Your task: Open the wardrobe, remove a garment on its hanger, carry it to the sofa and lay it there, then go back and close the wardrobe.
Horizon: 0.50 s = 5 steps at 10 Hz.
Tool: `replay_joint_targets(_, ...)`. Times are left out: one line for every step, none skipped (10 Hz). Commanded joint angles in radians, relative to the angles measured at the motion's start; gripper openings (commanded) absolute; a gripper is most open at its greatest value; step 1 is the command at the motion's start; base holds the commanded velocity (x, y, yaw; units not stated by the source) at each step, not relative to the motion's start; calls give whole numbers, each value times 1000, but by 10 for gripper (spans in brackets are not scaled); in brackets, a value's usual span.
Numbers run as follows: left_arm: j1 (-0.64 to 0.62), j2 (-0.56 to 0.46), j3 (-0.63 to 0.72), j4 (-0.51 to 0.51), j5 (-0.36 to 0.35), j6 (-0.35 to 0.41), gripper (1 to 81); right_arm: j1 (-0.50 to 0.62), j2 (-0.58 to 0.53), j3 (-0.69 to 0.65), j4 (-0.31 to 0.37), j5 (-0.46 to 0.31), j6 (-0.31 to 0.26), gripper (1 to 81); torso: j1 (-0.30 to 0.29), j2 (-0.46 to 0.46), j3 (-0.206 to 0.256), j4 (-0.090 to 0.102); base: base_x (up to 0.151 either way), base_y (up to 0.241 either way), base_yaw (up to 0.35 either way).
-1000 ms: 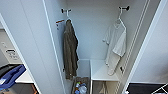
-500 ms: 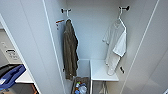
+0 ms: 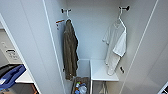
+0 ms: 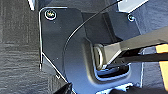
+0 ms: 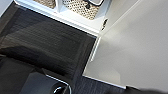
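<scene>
The wardrobe (image 3: 90, 30) stands open in front of me, its white doors (image 3: 32, 50) swung out to both sides. Inside on the right, the garment (image 3: 115, 47), a white T-shirt, hangs on its thin white hanger (image 3: 121, 21) from a dark hook on the side wall. Its hem reaches down to the low white shelf (image 3: 100, 72). A long olive-brown coat (image 3: 70, 52) hangs from the hook on the left side. In the right wrist view the wardrobe's white base (image 5: 75, 21) and one open door (image 5: 130, 50) stand over dark carpet.
A basket with bottles (image 3: 80, 87) sits on the wardrobe floor beside the shelf. Woven baskets (image 5: 80, 8) show at the wardrobe's base. A blue object (image 3: 11, 75) lies low at the left, beyond the left door. Dark carpet (image 4: 17, 50) covers the floor.
</scene>
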Motion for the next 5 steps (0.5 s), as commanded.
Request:
replay_joint_targets(-15, -7, -5, 14, 36, 9, 811, 41, -89, 31, 189, 66, -1, 811, 0, 0, 0, 0, 0, 0, 0)
replay_joint_targets(-17, -6, -5, 14, 36, 9, 811, 15, -115, 31, 241, 123, -1, 811, 0, 0, 0, 0, 0, 0, 0)
replay_joint_targets(-17, -7, -6, 14, 36, 9, 811, -14, -132, 36, 270, 154, -1, 811, 0, 0, 0, 0, 0, 0, 0)
replay_joint_targets(-17, -7, -6, 14, 36, 9, 811, -56, -151, 43, 301, 177, -1, 811, 0, 0, 0, 0, 0, 0, 0)
replay_joint_targets(-17, -7, -6, 14, 37, 9, 811, -101, -164, 57, 322, 207, -1, 811, 0, 0, 0, 0, 0, 0, 0)
